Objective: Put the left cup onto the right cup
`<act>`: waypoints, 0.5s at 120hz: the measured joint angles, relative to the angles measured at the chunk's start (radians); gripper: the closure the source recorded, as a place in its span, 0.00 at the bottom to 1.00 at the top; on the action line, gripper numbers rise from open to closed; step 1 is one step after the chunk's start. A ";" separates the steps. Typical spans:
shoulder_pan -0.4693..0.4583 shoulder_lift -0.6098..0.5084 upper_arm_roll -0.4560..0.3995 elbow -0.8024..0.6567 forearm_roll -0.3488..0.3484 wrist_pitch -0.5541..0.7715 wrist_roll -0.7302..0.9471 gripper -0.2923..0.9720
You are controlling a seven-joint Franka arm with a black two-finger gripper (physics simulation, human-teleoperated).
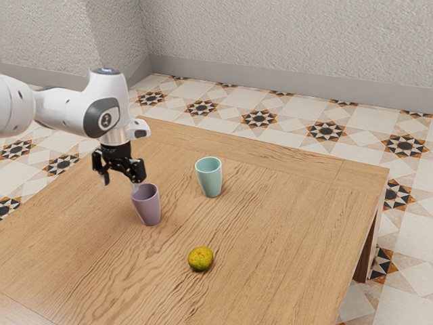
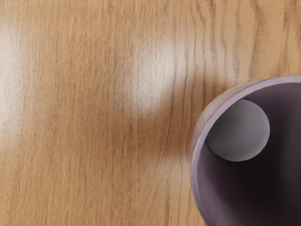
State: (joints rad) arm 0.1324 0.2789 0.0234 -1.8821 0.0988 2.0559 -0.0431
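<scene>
Purple cup (image 1: 147, 203) left-center of frame on the wood surface (image 1: 270, 237), prob light, stiff, kinda slick, so pinch its rim wall imo; fingers (image 1: 106, 176) spread open, holding nothing, right by the rim.

Two cups stood on one wooden table (image 1: 284, 230): one purple cup (image 1: 147, 204) and one teal cup (image 1: 208, 176). One small round fruit (image 1: 201, 258), yellow-green with orange patches, lay on the same table, the single piece of its kind. One robot arm (image 1: 67, 108) reached over the wood, and it carried one gripper (image 1: 120, 179) with two black fingers (image 1: 105, 175). The wrist view took in one cup, the purple one, on that one table.
</scene>
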 joint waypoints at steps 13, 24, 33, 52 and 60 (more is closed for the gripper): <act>-0.003 0.013 -0.001 0.002 -0.002 0.030 -0.001 0.23; -0.003 0.022 -0.001 0.002 -0.003 0.052 -0.002 0.23; -0.003 0.033 -0.001 0.003 -0.004 0.070 -0.003 0.23; -0.003 0.060 0.000 0.004 -0.004 0.105 -0.005 0.23; -0.002 0.069 0.000 0.006 -0.004 0.118 -0.005 0.23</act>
State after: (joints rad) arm 0.1300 0.3477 0.0230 -1.8761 0.0951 2.1740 -0.0484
